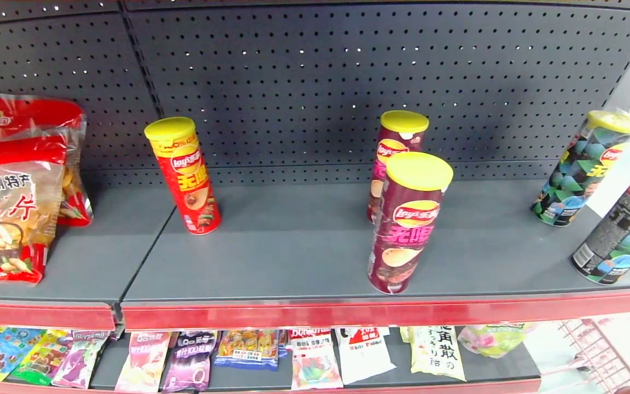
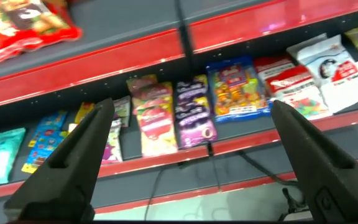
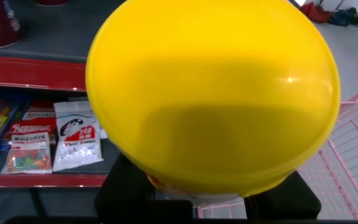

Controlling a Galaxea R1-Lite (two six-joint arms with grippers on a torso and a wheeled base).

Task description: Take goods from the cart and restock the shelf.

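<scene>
My right jaws are clamped round a chip can (image 3: 213, 93), its yellow lid facing my wrist. I hold it low, near the pink cart (image 3: 353, 155) and in front of the shelf (image 1: 293, 251), ready, I judge, to go up upright. My left jaws hang apart and empty before the lower shelf's snack packets (image 2: 191, 112).

The grey shelf keeps flavours grouped. A red can (image 1: 184, 175) stands left, two maroon cans (image 1: 408, 219) middle, patterned cans (image 1: 583, 169) right, and snack bags (image 1: 14, 202) far left, with bare room between. Its back is pegboard (image 1: 320, 82).
</scene>
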